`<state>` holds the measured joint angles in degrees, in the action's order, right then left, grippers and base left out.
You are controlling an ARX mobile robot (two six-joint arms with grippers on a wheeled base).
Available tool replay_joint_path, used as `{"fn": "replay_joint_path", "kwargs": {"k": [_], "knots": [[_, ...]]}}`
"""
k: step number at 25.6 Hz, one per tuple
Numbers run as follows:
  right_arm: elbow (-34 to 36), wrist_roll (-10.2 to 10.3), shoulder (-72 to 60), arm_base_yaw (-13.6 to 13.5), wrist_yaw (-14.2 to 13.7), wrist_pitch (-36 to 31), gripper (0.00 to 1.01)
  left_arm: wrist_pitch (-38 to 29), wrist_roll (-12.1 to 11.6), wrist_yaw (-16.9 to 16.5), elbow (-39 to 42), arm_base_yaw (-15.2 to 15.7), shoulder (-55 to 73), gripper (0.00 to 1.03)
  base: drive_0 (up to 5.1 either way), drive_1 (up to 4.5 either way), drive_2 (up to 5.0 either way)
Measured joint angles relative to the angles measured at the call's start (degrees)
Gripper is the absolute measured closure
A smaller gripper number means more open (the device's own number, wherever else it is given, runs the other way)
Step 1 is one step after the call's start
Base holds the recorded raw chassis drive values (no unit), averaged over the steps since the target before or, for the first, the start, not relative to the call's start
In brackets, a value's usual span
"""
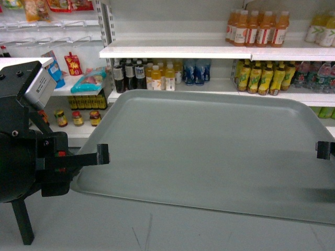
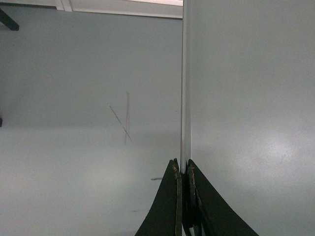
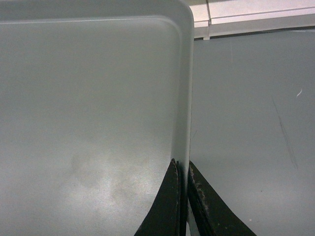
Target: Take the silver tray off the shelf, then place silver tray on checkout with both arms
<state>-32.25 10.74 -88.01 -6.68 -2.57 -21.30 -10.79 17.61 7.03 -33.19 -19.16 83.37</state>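
Observation:
The silver tray (image 1: pixel 209 146) is a big flat grey-green rectangle, held level in the air above the grey floor, in front of the white shelf boards (image 1: pixel 172 51). My left gripper (image 1: pixel 103 154) is shut on the tray's left rim, and my right gripper (image 1: pixel 324 149) is shut on its right rim. In the left wrist view the fingertips of the left gripper (image 2: pixel 181 164) pinch the thin rim (image 2: pixel 185 73), with the tray (image 2: pixel 246 98) to the right. In the right wrist view the right gripper (image 3: pixel 181 164) pinches the rim near a rounded corner of the tray (image 3: pixel 88 98). The checkout is out of view.
Store shelves behind the tray carry drink bottles (image 1: pixel 256 29), dark bottles (image 1: pixel 131 76), jars (image 1: pixel 77 117) and snack packs (image 1: pixel 88 81). Scuffed grey floor (image 1: pixel 157 230) lies beneath. A dark leg (image 1: pixel 22 222) stands at the lower left, beside my left arm (image 1: pixel 21 157).

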Motion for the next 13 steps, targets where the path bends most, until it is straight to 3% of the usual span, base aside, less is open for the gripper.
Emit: {"fn": "replay_joint_path", "kwargs": {"k": [13], "knots": [[0.0,0.0,0.0,0.0,0.0,-0.3,0.98,0.0,0.0,0.0,0.0,0.0,0.0,1.0,0.1,-4.27,4.4]]}}
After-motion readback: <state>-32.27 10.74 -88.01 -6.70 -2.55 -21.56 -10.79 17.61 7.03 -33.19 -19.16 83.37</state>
